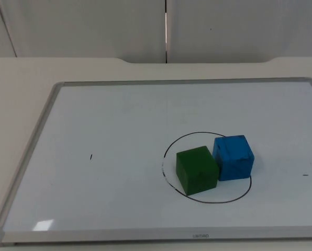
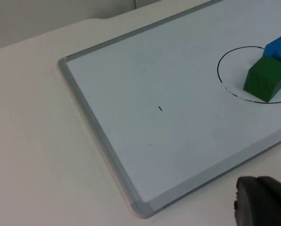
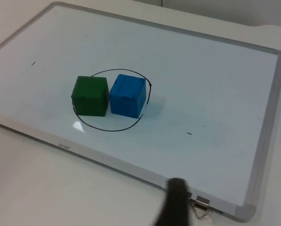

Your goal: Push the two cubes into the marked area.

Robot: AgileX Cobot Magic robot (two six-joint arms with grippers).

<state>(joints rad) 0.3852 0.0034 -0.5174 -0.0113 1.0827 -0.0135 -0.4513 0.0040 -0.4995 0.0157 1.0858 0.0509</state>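
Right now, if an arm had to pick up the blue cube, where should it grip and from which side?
Probably from above, pinching the blue cube across its near and far faces: its left face sits close against the green cube, leaving no visible finger gap there. It rests flat on the whiteboard, top face unobstructed.

from my remote station i find one marking: small grey lettering on the near frame of the whiteboard [image 1: 200, 236], too tiny for me to read; nothing else carries text.
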